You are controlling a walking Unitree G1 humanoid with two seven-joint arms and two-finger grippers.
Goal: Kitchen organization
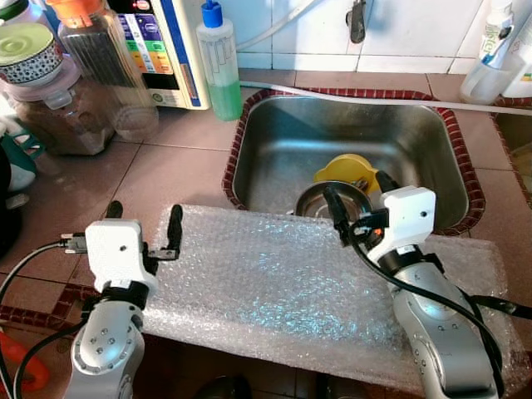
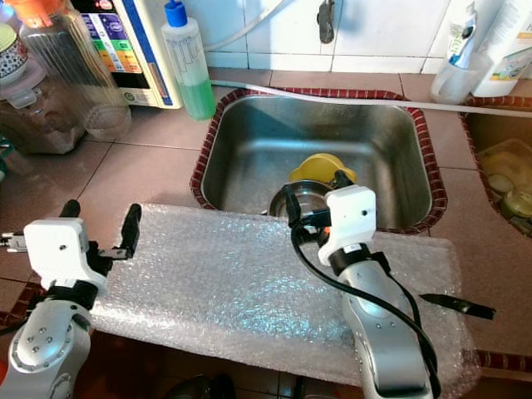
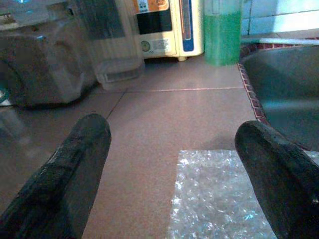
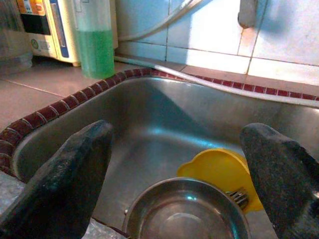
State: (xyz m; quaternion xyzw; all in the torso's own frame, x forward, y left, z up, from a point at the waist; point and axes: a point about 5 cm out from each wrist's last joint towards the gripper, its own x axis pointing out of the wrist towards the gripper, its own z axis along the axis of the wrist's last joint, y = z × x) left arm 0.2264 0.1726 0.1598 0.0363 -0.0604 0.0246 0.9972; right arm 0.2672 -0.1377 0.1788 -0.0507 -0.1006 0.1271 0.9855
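Observation:
A steel sink point(image 1: 332, 125) holds a steel bowl point(image 4: 184, 209) at its near side. Behind the bowl lies a yellow lid point(image 4: 219, 169), with a fork point(image 4: 239, 196) between the two. My right gripper point(image 1: 359, 189) is open at the sink's front rim, just above the bowl, with nothing between its fingers. A sheet of bubble wrap point(image 1: 274, 283) covers the counter in front of the sink. My left gripper point(image 1: 145, 212) is open over the sheet's left edge and holds nothing.
A bottle of green soap point(image 1: 220, 66) stands at the sink's back left corner, beside a white appliance point(image 1: 162, 50) and clear jars point(image 1: 50, 100). A white hose point(image 1: 374, 96) runs along the sink's back rim. White bottles point(image 1: 490, 58) stand at the back right. A second basin point(image 2: 507, 174) lies further right.

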